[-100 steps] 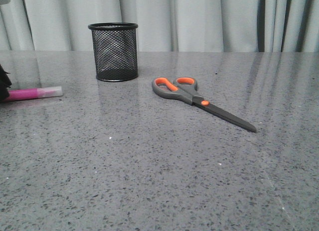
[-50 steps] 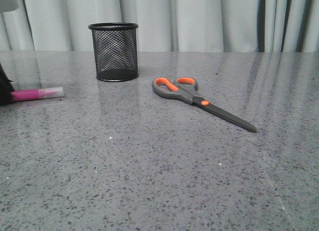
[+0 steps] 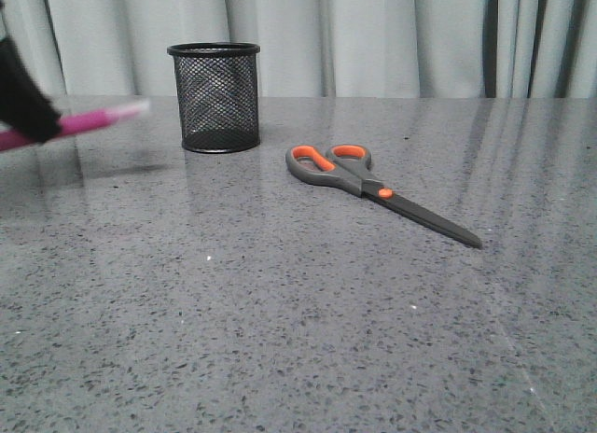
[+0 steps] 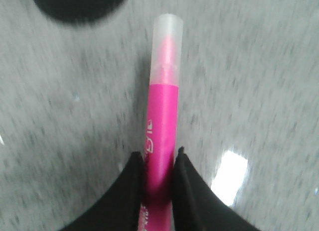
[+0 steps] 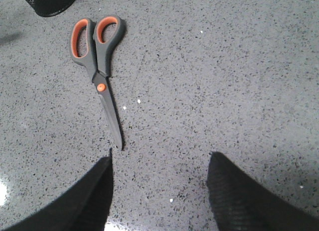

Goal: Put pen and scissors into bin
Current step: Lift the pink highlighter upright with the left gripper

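Left tool (image 4: pixel 158 159) clamped on the pen (image 4: pixel 163 99), cap leading and clear of the tabletop (image 3: pixel 280 312), so it can tip into the bin (image 3: pixel 215 97) ahead. Right tool (image 5: pixel 159 161), fingers spread, hovers behind the scissors' (image 5: pixel 97 66) blade tip, ready to grasp.

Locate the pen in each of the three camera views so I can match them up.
Front view: the pen is at the far left, lifted off the table and held by the left gripper, left of the bin.
Left wrist view: the pen runs up the middle, clamped between the fingers, cap pointing away.
Right wrist view: not in it.
Shared landmark: the bin, a dark blur in the left wrist view, its base in the right wrist view.
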